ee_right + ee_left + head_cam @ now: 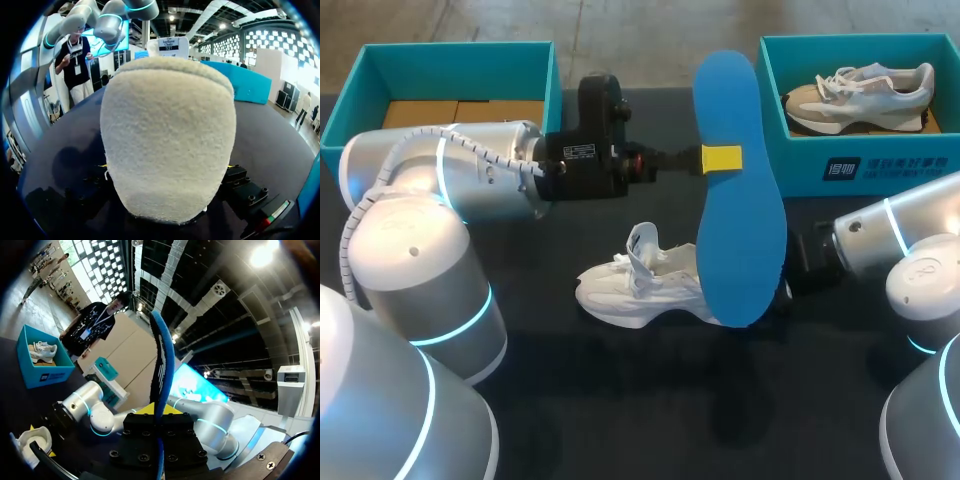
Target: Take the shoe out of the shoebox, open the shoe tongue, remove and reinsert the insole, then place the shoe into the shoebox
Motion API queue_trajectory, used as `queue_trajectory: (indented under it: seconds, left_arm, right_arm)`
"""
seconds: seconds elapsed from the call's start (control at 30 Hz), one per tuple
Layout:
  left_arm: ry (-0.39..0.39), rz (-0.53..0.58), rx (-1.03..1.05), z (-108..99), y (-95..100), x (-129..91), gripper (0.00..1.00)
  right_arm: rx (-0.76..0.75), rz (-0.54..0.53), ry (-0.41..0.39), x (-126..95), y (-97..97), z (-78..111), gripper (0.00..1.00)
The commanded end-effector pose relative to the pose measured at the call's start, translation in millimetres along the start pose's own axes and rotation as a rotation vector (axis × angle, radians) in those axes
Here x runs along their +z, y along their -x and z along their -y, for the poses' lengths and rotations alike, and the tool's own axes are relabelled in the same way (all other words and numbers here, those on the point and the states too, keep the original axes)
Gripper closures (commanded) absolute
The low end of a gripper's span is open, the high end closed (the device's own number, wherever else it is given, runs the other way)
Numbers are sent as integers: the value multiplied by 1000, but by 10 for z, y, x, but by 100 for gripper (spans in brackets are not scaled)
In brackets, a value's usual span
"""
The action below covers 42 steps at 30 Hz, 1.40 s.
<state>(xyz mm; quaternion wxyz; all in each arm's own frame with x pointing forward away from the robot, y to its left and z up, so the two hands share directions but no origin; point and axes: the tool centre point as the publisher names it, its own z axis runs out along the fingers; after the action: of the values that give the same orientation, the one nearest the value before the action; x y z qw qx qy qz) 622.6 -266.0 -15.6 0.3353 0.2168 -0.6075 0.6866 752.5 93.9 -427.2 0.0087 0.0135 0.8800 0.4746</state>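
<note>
**Insole** point(740, 215): blue, long and thin, held on edge at centre frame, clear of the shoe. The left gripper point(720, 158) pinched it about mid-length, its yellow tips pressed on both faces. It was judged light, floppy and easily bent. The best hold is likely mid-length, with the toe end steered into the shoe's mouth first.

**Shoe** point(630, 290): white, resting on the dark table point(620, 410) at lower centre, tongue standing up, partly hidden behind the insole. The right gripper point(166, 169) was open around the fuzzy heel, with a yellow sliver showing at either side. It was judged soft-walled and light, likely to slide unless steadied at the heel.

**Surroundings:** a teal box point(450, 48) at upper left had brown card inside. A second teal box point(880, 165) at upper right held a second shoe point(860, 95). The laces and tongue could snag the insole going back in.
</note>
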Motion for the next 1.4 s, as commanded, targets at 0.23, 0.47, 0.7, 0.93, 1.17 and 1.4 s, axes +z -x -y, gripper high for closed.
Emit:
queue_trajectory:
  seconds: [0.23, 0.47, 0.7, 0.93, 1.17, 1.4]
  left_arm:
    - [-5, 1, 1, -13, -2, 11, 100]
    - [-5, 1, 1, -13, -2, 11, 100]
    - [-5, 1, 1, -13, -2, 11, 100]
    - [-5, 1, 1, -13, -2, 11, 100]
    - [-5, 1, 1, -13, -2, 11, 100]
    - [-5, 1, 1, -13, -2, 11, 100]
  right_arm:
    - [17, 65, -81, -228, -38, 20, 0]
    - [38, 101, -195, -428, -53, -61, 0]
    - [71, 89, -409, -583, -32, -159, 0]
    - [126, 97, -556, -682, 18, -210, 0]
    - [149, 120, -708, -763, 63, -307, 0]
    - [157, 117, -767, -778, 108, -358, 0]
